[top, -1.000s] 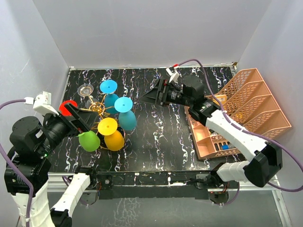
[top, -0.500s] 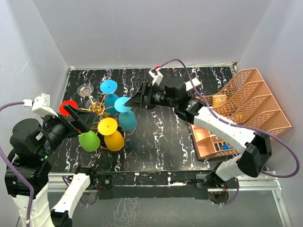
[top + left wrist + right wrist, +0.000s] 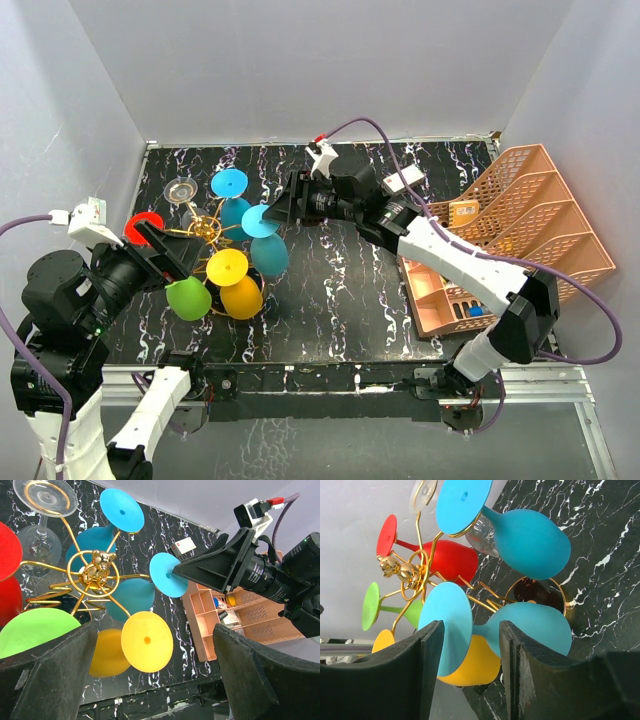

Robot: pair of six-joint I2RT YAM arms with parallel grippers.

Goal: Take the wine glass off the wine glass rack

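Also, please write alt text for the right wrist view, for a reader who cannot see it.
The right gripper straddles the stem of a light blue wine glass hanging on the gold wine glass rack, jaws not yet closed. Around it hang a red glass, a green glass, a yellow glass and a second blue glass.

wine glasses (image 3: 228, 268) on rack (image 3: 207, 229), organiser (image 3: 545, 215) right
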